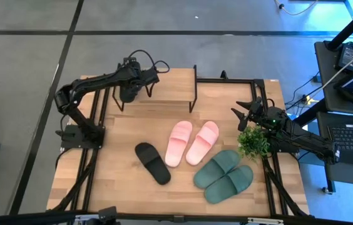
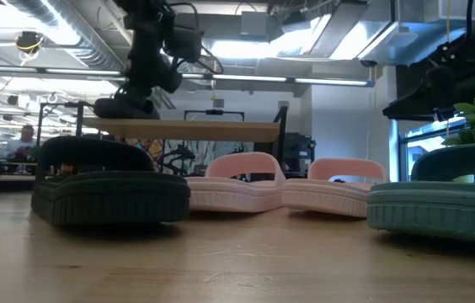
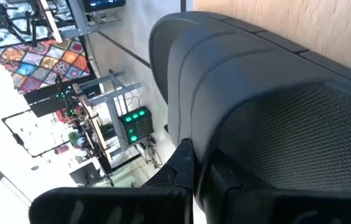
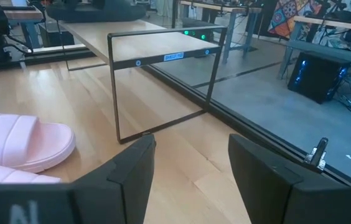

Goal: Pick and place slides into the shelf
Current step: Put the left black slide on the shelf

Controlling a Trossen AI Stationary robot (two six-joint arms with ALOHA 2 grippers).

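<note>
The shelf (image 1: 164,87) stands at the table's far side, a light plank on a thin black frame. One black slide (image 2: 124,107) lies on the left end of its top plank, and my left gripper (image 2: 149,71) comes down on it from above. In the left wrist view that slide (image 3: 275,112) fills the right half of the picture. On the table lie another black slide (image 1: 153,163), two pink slides (image 1: 190,142) and two green slides (image 1: 224,175), all on their soles. My right gripper (image 1: 245,115) hangs open at the table's right side, touching nothing. My left gripper is shut on the black slide from above, fingers slanting down. One finger (image 3: 185,169) lies against the slide's side edge (image 3: 210,158) beside the ribbed strap; the other finger shows on the slide's other side. The slide lies flat with its sole on the shelf's top plank (image 2: 221,128).
A small green plant (image 1: 253,142) stands by the right arm, close to the green slides. The shelf's lower level (image 4: 163,106) shows open table top between its black legs in the right wrist view. Bare wood lies at the table's near left corner (image 1: 89,181).
</note>
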